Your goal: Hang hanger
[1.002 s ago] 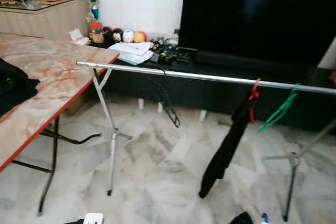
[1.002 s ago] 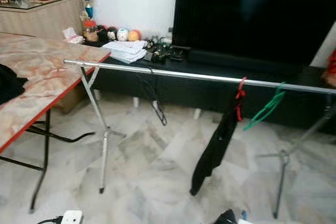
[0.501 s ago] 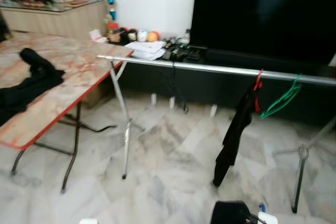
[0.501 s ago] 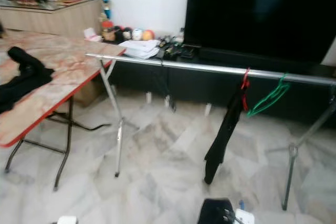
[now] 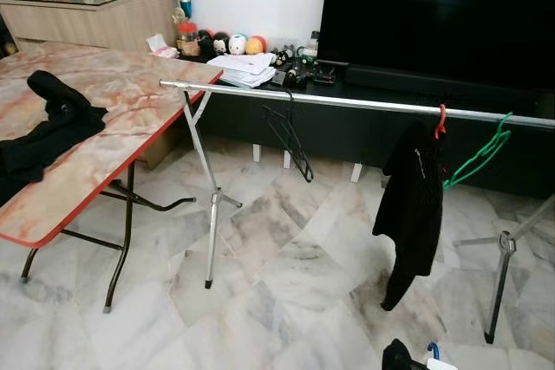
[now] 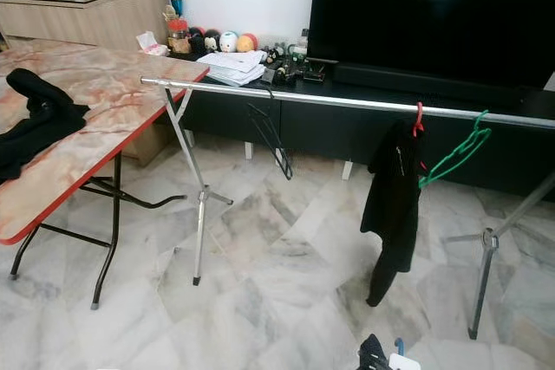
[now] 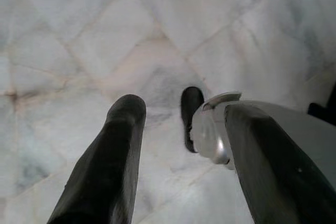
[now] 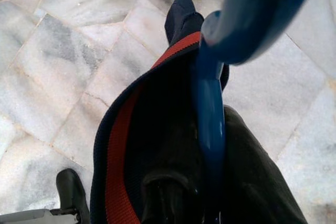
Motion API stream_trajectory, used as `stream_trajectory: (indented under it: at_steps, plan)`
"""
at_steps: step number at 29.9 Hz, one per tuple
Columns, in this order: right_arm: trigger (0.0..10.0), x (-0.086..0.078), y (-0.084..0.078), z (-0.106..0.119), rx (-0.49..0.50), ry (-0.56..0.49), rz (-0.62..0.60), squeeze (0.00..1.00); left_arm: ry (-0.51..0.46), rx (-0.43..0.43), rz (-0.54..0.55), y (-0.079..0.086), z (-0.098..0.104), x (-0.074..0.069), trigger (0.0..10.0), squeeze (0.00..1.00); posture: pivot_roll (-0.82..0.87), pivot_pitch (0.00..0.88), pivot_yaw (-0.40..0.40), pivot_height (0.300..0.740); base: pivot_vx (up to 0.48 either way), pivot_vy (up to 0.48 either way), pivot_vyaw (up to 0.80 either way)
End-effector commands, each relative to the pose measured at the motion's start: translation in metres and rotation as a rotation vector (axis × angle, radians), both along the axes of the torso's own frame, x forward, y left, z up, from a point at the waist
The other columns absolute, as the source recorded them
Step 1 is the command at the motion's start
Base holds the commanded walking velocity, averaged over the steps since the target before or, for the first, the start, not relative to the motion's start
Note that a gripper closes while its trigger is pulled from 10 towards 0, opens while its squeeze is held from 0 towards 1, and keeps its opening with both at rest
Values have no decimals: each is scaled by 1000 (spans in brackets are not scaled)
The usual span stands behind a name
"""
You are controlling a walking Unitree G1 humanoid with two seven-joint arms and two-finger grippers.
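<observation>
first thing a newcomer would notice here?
The long silver rail crossing the room in front of the big dark TV, with a black garment on a red hanger, an empty green hanger beside it, and a black hanger further left. In the right wrist view, the right claw holds a blue hanger carrying a dark, red-trimmed garment above the marble floor.

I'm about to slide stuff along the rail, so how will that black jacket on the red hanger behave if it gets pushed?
The black jacket hangs limp in folds, so it's probably floppy and would swing. Its red hanger grips the rail by one hook, so it likely slides easily and may bump the green hanger.
</observation>
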State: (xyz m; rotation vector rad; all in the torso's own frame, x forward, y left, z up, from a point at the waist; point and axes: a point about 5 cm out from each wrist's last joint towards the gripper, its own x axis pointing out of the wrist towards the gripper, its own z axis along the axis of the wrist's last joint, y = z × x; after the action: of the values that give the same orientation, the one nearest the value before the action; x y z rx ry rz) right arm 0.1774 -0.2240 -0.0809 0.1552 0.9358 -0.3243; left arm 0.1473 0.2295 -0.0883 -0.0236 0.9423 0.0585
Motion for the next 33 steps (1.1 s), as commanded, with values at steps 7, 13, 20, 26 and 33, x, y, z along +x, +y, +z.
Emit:
stream_trajectory:
  at_steps: [7,13,20,26,33]
  plan:
    - [10000,0,1,0,7,-7,-15,0,70,7,34,17,-4,-23,10000,0,52,0,6,740,0,456,0]
    - [10000,0,2,0,9,-9,-20,0,83,2,33,17,-7,-32,10000,0,51,0,9,740,0,459,0]
    - [10000,1,2,0,10,-12,-21,0,55,-12,12,2,-6,-17,10000,0,55,0,8,740,0,468,0]
    - [10000,2,2,1,9,-15,-21,0,32,-11,-1,0,-2,-4,10000,0,54,0,8,740,0,169,0]
    - [10000,3,1,2,5,-22,-29,0,34,-9,-2,4,-3,-10,10000,0,56,0,6,740,0,0,0]
